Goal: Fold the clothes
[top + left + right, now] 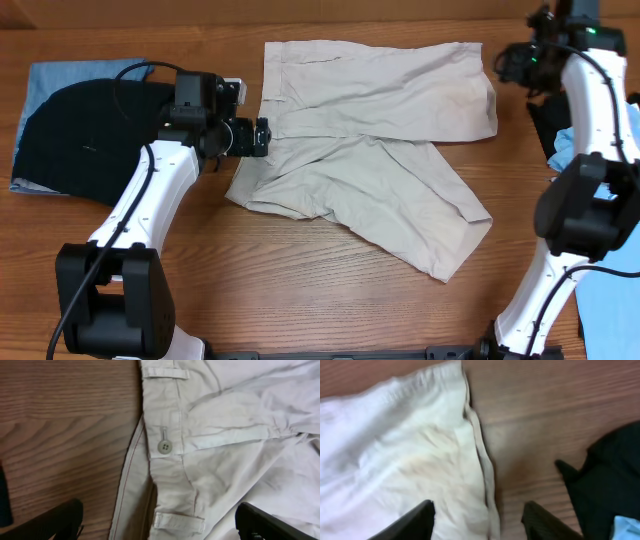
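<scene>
Two grippers, both with fingers apart, gripping nothing. I see the left gripper (pixel 159 527) spread wide over the waistband button (pixel 164 446) of the shorts (pixel 370 140), its arm reaching in from the left. The right gripper (pixel 477 522) straddles a leg hem at the far right corner. The shorts lie flat on the table (pixel 300 300). Neither gripper is touching anything.

White-shelled left arm (pixel 150 190): moulded white links, chunky black joint housings, black base block, thin black cable (pixel 137 66) looping off the wrist. Right arm (pixel 590 110) same build, small green light (pixel 590 30) near its wrist. Black left gripper (pixel 262 137) and right gripper (pixel 503 66); matte black fingers (pixel 410 522), blunt tips.
</scene>
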Motion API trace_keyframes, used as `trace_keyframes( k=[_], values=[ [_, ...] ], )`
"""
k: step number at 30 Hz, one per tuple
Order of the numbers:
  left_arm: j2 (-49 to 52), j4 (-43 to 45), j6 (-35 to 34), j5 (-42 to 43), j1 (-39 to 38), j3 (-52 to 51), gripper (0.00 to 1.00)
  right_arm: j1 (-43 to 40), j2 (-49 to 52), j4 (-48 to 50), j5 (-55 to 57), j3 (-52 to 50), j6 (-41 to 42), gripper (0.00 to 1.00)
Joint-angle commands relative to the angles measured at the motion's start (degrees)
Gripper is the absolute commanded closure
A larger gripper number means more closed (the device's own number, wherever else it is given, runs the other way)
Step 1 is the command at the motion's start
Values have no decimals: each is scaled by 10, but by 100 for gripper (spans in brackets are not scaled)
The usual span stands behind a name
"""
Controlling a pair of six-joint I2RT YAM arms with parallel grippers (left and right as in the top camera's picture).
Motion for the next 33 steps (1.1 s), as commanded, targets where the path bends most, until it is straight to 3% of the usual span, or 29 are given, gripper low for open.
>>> trace_keyframes(
  k=[1,4,7,12,21,25,33],
  values=[
    [-12,-12,-16,-39,-3,15,0,-16,6,0,-98,-34,-48,52],
    [-12,-16,-23,-47,-4,15,0,-14,6,20,-120,-66,-78,60],
    [-12,-16,-23,-51,-4,15,0,-5,6,60,-121,-99,-82,59],
    [-12,-25,-23,-51,-4,15,0,-3,6,140,-89,-162,-88,51],
    [-12,-32,-23,-51,-4,14,0,-4,6,258,-71,-247,-88,49],
    [-12,-33,-23,-51,-4,14,0,-5,4,259,-75,-241,-85,54],
    [-12,-36,-23,-51,-4,14,0,-3,-7,233,-118,-200,-60,53]
  ],
)
